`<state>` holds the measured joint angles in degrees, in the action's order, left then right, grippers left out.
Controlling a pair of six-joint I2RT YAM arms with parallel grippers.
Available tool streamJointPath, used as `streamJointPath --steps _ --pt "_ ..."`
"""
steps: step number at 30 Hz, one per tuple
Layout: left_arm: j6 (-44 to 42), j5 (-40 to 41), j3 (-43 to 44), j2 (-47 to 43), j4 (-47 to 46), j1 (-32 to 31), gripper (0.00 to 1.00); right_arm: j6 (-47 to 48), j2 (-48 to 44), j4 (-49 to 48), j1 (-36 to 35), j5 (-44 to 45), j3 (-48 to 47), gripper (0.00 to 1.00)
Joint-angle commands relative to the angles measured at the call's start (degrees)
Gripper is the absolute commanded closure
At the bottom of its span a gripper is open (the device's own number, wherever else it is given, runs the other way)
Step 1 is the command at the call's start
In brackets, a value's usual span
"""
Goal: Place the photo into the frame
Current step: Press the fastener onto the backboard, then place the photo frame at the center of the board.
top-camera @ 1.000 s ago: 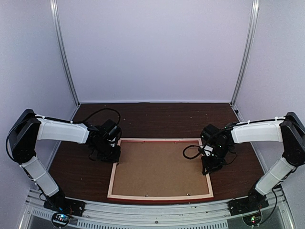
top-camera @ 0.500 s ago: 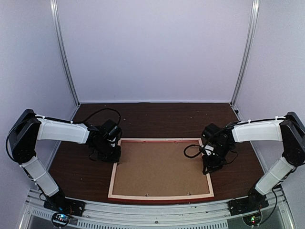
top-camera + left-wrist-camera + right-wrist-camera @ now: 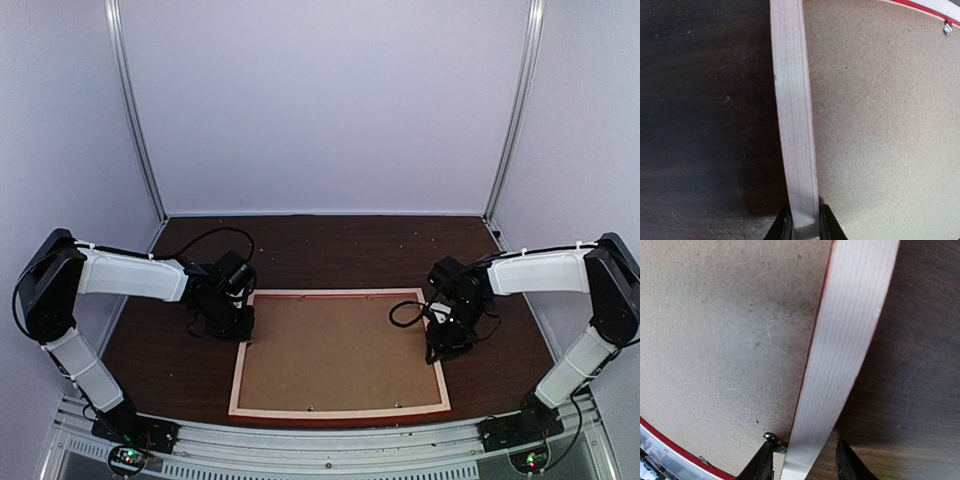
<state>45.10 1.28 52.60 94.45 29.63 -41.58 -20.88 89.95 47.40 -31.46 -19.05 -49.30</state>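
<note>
At the near edge of the table (image 3: 330, 250) the frame (image 3: 340, 412) lies back up, the brown backing board (image 3: 340, 350) filling it. Farther in, the left gripper (image 3: 804, 226) pinches the frame's left rail tight, while the right gripper (image 3: 804, 460) straddles the right rail, jaws apart and clear of it.

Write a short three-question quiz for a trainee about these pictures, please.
1. True or false: the large rectangular frame with red edges and pale wood back lies front side up on the dark wooden table.
2. What covers the frame's opening? A) a plain brown backing board B) a clear sheet C) a printed photo
3. Which rail of the frame do the left jaws straddle?
Key: 1 false, its back faces up. 2 A. 3 The left rail.
</note>
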Motion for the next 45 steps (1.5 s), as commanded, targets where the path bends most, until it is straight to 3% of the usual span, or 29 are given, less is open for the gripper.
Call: streamJointPath --steps 1,10,19,28,31,37,45 --pt "-0.9 -0.2 -0.7 0.3 0.1 -0.4 0.81 -1.2 -2.8 -0.2 0.3 1.9 3.0 0.59" --pt "-1.1 -0.2 0.5 1.3 0.3 -0.4 0.81 -3.3 -6.5 -0.8 0.3 0.0 5.9 0.61" --pt "-2.0 1.2 2.2 1.9 1.6 -0.4 0.79 -4.0 -3.7 -2.8 0.3 0.4 4.3 0.81" --pt "-4.2 2.0 3.6 3.0 2.4 2.7 0.78 -4.1 3.8 -5.8 1.1 3.8 -3.4 0.91" --pt "-5.9 2.9 4.8 2.9 3.5 5.1 0.69 -4.1 6.9 -6.5 1.6 4.4 -7.4 0.92" --pt "-10.0 5.7 9.1 2.6 6.8 10.2 0.36 -3.0 13.6 -6.9 2.3 5.1 -15.7 0.93" --pt "-17.3 6.2 13.5 -1.2 9.8 9.7 0.18 -2.3 18.5 -6.7 3.2 4.5 -22.4 0.89"
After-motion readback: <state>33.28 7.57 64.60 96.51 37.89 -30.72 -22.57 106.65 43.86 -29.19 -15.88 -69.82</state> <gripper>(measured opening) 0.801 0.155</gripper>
